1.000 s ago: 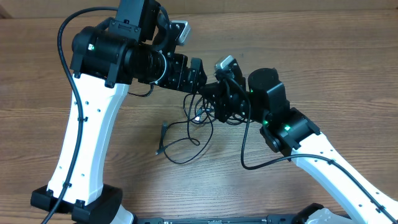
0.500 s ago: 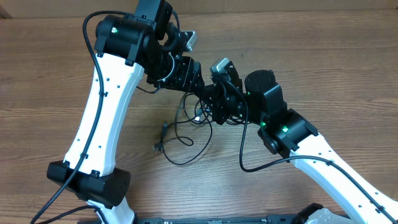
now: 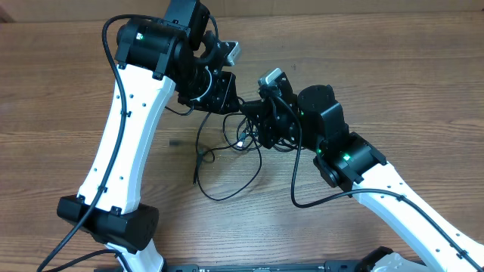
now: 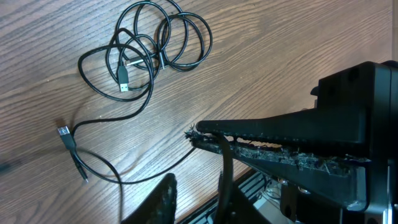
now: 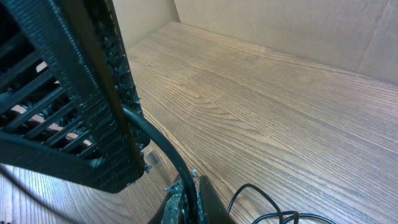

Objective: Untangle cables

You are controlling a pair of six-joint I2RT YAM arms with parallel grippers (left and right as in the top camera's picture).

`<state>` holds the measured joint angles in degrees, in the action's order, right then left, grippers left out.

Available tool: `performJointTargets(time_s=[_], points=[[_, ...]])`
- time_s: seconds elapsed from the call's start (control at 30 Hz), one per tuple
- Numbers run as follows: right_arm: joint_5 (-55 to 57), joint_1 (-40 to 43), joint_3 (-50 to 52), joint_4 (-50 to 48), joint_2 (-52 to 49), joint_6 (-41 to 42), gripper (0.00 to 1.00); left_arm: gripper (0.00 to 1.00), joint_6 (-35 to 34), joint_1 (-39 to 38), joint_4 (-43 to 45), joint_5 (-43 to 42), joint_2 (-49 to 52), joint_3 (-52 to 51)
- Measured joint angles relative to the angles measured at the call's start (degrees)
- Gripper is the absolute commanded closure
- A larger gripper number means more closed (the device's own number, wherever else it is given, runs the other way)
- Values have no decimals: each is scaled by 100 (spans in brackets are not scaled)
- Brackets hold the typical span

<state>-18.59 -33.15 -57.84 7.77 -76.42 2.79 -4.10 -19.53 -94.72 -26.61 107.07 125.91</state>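
So, overhead: cables [image 3: 227, 162] mostly loose crossed loops on table [image 3: 393, 75] below both claws, so untangling looks barely started. Left claw [image 3: 239, 110] and right claw [image 3: 251, 115] nearly tip to tip.
Left wrist: left claw [image 4: 196, 133] pinched almost closed on 1 strand, rest of cables [image 4: 149, 43] coiled well apart.
Right wrist: right claw [image 5: 185, 194] clamped tight on 1 strand.
No containers anywhere.

The cables [image 3: 227, 162] are lying on the desk [image 3: 423, 91] between the two arms, with the left gripper [image 4: 194, 132] and right gripper [image 3: 253, 117] hanging side by side over their rear part.
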Motion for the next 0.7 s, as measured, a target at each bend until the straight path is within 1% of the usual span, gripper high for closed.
performJointTargets(time_s=[0.03,0.07,0.1,0.13,0.2,0.23,0.3,0.33,0.4,0.43,0.47,0.5,0.6,0.7], points=[[0,0,0,-4,0,-2,96,93,0,0,0,-2,0,0],[-2,0,0,-2,0,-4,96,96,7,0,0,-2,0,0],[0,0,0,-2,0,-2,96,96,17,0,2,-2,0,0],[0,0,0,-2,0,-2,89,96,22,0,13,0,0,0],[0,0,0,0,0,20,64,96,-24,0,50,50,0,0],[11,0,0,7,0,2,55,96,-181,0,63,133,0,0],[17,2,0,24,0,-15,32,96,-422,0,74,391,0,0],[37,0,0,55,0,39,31,96,-671,0,66,627,0,0],[114,4,0,79,0,181,30,96,-931,13,57,857,0,0],[131,7,0,92,0,273,30,96,-1034,24,52,957,0,0],[166,7,0,101,0,367,27,96,-1115,44,46,1019,0,0],[181,7,0,118,0,461,27,96,-1189,57,44,1062,0,0],[240,7,0,219,0,719,25,96,-1292,92,46,1064,0,0],[319,7,0,476,0,868,20,96,-1163,103,85,717,0,0]])
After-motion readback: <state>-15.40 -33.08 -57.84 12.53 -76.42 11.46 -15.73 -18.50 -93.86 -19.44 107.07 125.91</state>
